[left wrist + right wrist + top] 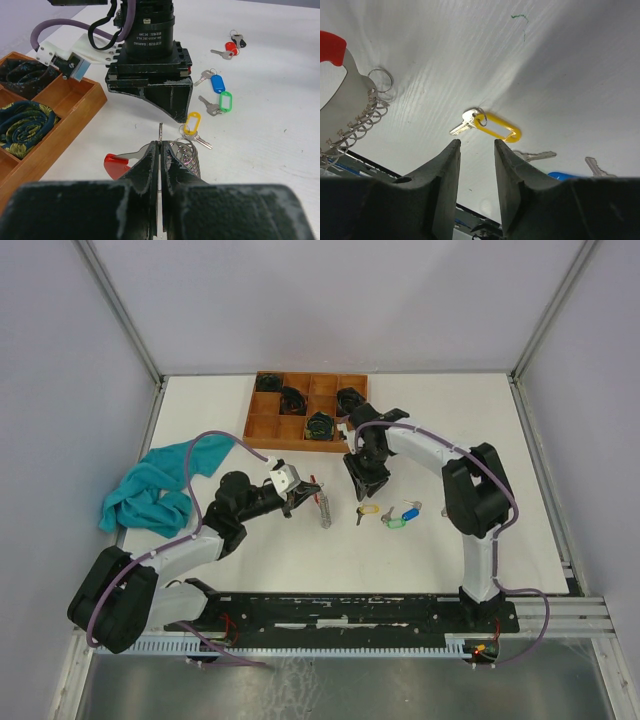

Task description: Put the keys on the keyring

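Silver keyring [185, 152], a flat strip with a red end and a row of wire loops, is pinched edge-on between the closed fingers of the left gripper [160, 148]. Right gripper [476, 145] hangs over the yellow-tagged key [492, 126], claw narrowly parted, nothing between. Blue-tagged key [408, 512] and green-tagged key [395, 523] lie loose just beside the yellow one on the white table [450, 430], near the keyring but not on it.

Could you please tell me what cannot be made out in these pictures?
1. Left wrist view: the left claw is shut on the keyring; its fingers hide the grip point.
2. Right wrist view: the blue tag is mostly hidden behind the open right claw.
3. Top view: the yellow-tagged key is too small to show its ring.
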Robot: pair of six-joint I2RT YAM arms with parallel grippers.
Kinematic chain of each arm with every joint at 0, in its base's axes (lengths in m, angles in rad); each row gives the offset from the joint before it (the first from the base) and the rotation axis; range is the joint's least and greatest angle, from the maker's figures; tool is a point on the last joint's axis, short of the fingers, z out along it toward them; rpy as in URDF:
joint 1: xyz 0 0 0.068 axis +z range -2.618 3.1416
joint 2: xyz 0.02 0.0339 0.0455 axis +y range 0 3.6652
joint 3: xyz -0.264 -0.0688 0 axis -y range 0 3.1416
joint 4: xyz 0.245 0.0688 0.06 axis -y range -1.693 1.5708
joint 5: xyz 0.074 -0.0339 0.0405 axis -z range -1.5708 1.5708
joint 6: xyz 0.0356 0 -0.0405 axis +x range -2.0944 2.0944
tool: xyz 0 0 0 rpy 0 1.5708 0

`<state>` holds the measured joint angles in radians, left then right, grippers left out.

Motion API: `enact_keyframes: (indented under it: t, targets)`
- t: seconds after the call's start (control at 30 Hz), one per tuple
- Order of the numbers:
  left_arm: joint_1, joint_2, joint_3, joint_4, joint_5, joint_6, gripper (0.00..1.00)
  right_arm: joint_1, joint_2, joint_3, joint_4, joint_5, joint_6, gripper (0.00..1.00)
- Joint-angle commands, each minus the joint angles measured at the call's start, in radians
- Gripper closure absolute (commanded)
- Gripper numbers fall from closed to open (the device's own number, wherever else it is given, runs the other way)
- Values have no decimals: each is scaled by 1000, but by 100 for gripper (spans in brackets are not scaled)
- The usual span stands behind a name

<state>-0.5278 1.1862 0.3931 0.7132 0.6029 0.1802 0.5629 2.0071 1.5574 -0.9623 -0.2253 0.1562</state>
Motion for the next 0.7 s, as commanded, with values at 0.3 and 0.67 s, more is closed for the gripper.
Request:
enact_keyframes:
  t: [0.3, 0.67]
  targets:
    - [2, -22, 11, 55, 3, 5, 97, -30, 107, 83, -20, -89, 4, 63]
    - [3, -20, 12, 53, 7, 7, 97, -30, 127, 66, -9, -84, 3, 67]
